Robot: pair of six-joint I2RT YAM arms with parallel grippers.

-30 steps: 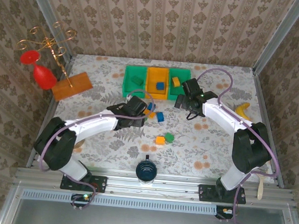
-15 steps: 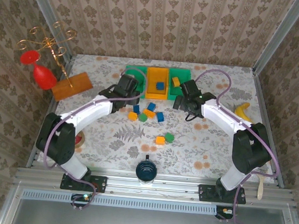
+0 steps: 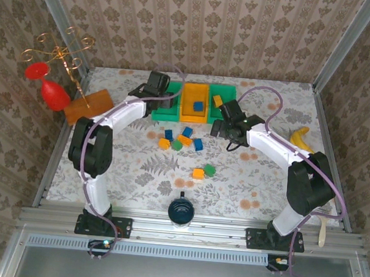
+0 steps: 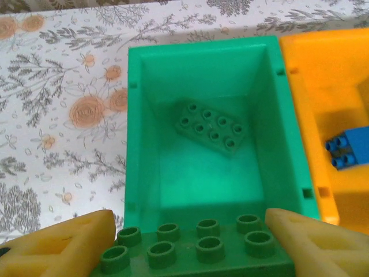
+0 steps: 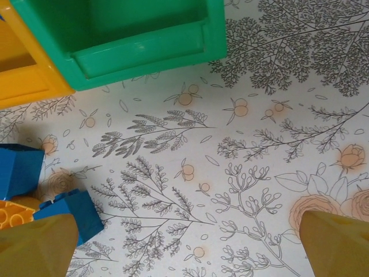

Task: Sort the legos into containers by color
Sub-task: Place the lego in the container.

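Left wrist view: left gripper [image 4: 190,245] is clamped on a green 2x4 brick [image 4: 196,254], one finger on each short end, hanging at the near edge of the left green bin [image 4: 134,144]. A second green brick [image 4: 210,128] lies skewed on that bin's floor. Next door, a blue brick [image 4: 349,149] sits in the orange bin [image 4: 346,57]. Top view can't confirm the grip, since the wrist hides the held piece. It does place the left gripper [image 3: 160,90] over the left green bin [image 3: 164,116] and shows an orange brick [image 3: 217,100] in the right green bin [image 3: 228,89]. Also top view: a loose cluster [image 3: 180,139] of blue, orange and green pieces on the table [image 3: 137,167] in front of the bins, and an orange/green pair [image 3: 203,172] nearer the bases. The green one in the cluster looks round, but it's too small to be sure. Right gripper [image 3: 224,124] sits in front of the right green bin. Right wrist view: right gripper [image 5: 184,248] has jaws wide with nothing between them, above bare tablecloth just off that bin's corner [image 5: 144,55]. Two blue pieces [image 5: 69,216] and an orange piece [image 5: 8,216] lie just beside one finger. A second ago the left gripper was down over the loose cluster; it has since swung back to the bin. Right arm has barely shifted, and the pair is unchanged.
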